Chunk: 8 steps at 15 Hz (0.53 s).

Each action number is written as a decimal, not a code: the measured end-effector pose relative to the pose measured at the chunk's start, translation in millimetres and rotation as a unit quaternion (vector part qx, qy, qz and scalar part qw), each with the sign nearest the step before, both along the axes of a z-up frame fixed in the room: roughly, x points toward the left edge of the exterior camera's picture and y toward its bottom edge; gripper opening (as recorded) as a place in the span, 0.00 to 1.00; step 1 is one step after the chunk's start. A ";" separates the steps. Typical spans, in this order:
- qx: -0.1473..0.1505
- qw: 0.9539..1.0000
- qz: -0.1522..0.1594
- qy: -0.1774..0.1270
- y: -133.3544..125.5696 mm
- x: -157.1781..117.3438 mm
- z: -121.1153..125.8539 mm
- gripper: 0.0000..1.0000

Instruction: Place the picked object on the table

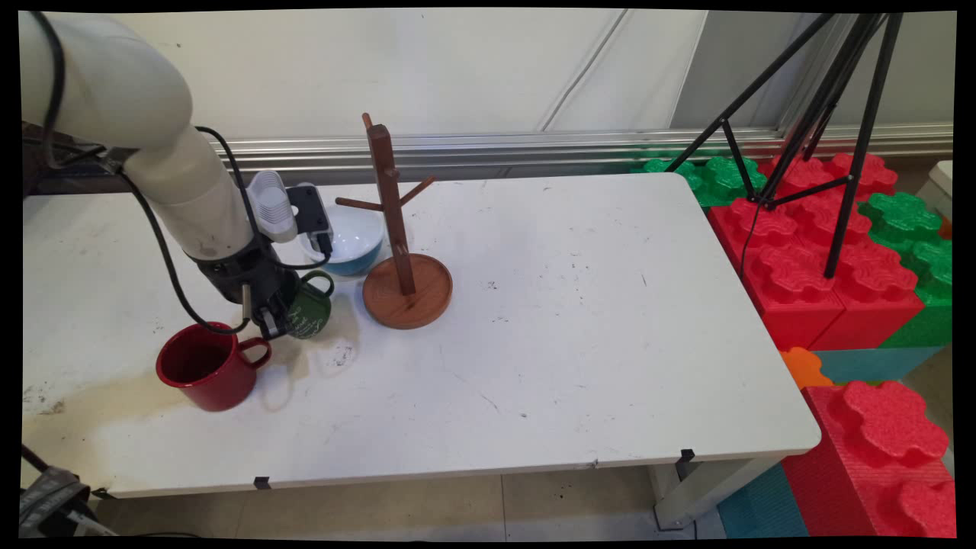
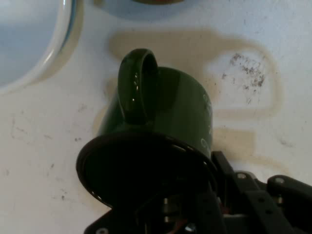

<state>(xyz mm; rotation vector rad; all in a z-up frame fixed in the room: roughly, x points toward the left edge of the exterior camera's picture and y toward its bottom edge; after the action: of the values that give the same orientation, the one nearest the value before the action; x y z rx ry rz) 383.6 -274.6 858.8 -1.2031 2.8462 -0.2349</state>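
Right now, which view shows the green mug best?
The hand view: the green mug fills it, handle and rim plain, with the gripper at its rim. In the main view the mug is small and partly hidden behind the gripper.

White table (image 1: pixel 579 358), scuffed, stained at 8 o'clock. Red mug (image 1: pixel 204 374) at 8 o'clock edge; blue bowl (image 1: pixel 352 242), wooden mug tree (image 1: pixel 404 288) toward 10 o'clock.

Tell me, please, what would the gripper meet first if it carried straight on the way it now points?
The gripper already grips the tilted green mug; straight on, the mug would probably meet the white table, though depth is unclear.
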 end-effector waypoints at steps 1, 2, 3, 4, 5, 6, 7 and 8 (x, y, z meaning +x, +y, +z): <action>0.002 1.000 0.000 0.000 -0.6 -0.5 -1.9 0.00; 0.004 1.000 0.001 -0.001 -1.5 -1.2 -4.5 0.00; 0.006 1.000 0.001 -0.002 -2.1 -1.6 -6.2 0.00; 0.008 1.000 0.002 -0.002 -3.1 -2.4 -8.5 0.00; 0.010 1.000 0.002 -0.003 -4.3 -3.1 -10.9 0.00; 0.012 1.000 0.002 -0.004 -5.5 -3.9 -13.2 0.00; 0.012 1.000 0.002 -0.004 -6.6 -4.7 -14.9 0.00; 0.013 1.000 0.002 -0.005 -7.3 -5.1 -16.0 0.00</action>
<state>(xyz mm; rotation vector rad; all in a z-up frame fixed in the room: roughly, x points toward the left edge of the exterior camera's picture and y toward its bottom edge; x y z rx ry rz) 378.5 -281.9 842.8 -1.2010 2.8289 -0.2013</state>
